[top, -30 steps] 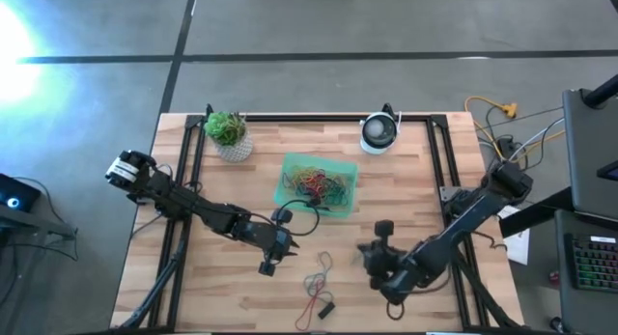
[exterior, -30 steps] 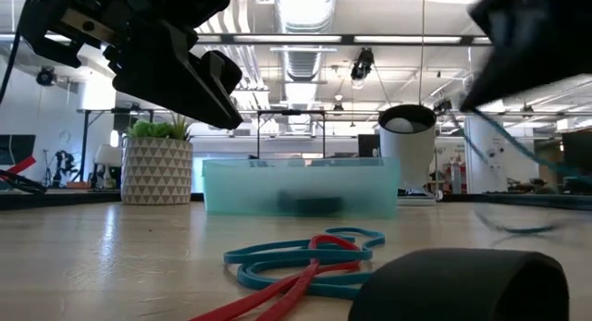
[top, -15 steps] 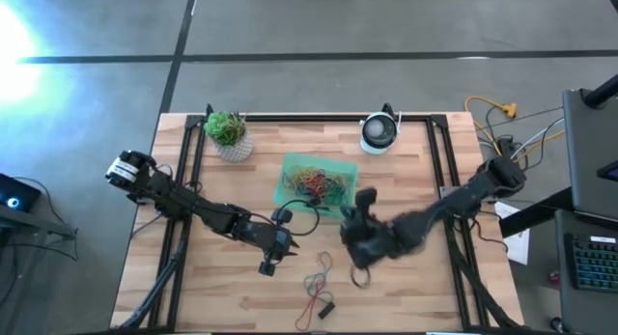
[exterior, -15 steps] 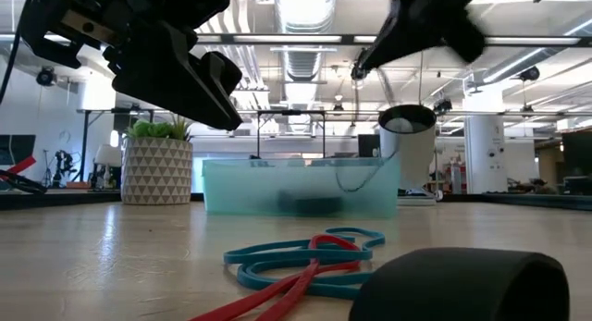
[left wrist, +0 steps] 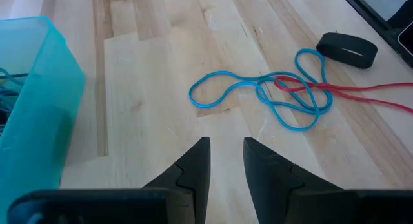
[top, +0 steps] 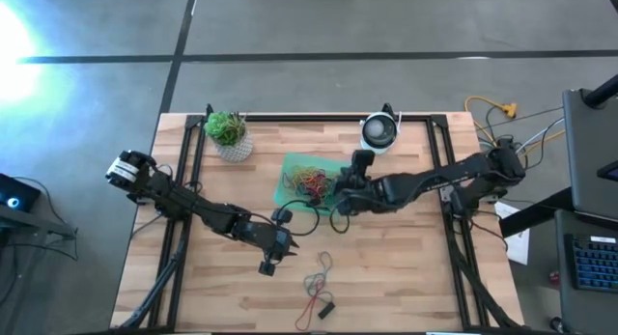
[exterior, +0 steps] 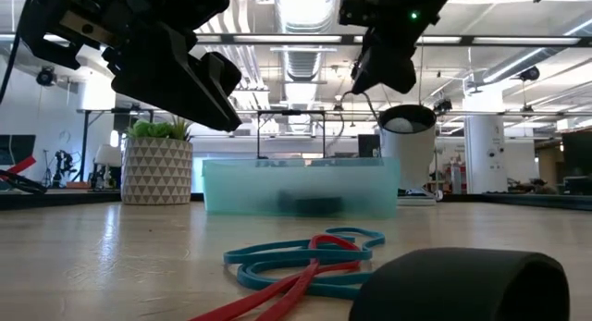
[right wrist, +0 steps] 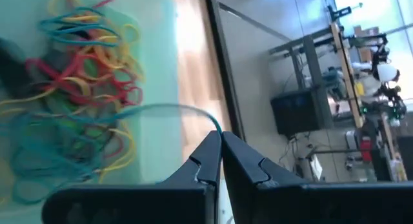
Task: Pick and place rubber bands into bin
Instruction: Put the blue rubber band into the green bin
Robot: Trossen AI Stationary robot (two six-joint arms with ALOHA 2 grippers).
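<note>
The bin (top: 318, 184) is a translucent green tray in the middle of the table, holding a heap of coloured rubber bands (top: 314, 183) (right wrist: 77, 88). My right gripper (top: 338, 202) (right wrist: 218, 135) hovers over the bin's near right corner, shut on a thin teal rubber band (right wrist: 168, 109). On the wood near the front edge lie a blue band (left wrist: 258, 95), a red band (left wrist: 348, 88) and a wide dark band (left wrist: 347, 48). My left gripper (top: 267, 267) (left wrist: 226, 146) hangs open above the table, left of those bands, with nothing between its fingers. My right gripper pinches the teal rubber band at one spot (right wrist: 217, 126) between its two fingertips. The fingers slant down from the table's right side. The band is lifted clear, and its loop (top: 340, 222) hangs slack below the fingers by the bin's near right corner.
A white patterned pot with a green plant (top: 230, 135) stands at the far left. A round white and dark device (top: 379, 134) stands at the far right of the bin. Dark rails (top: 436, 152) run along the table's sides. Bare wood lies to the right of the loose bands.
My right gripper has swung from the near right part of the table toward the far edge and the left, rising and turning, and now hangs over the bin's near right corner. It has stayed shut, and the teal band has travelled with it, dangling below.
</note>
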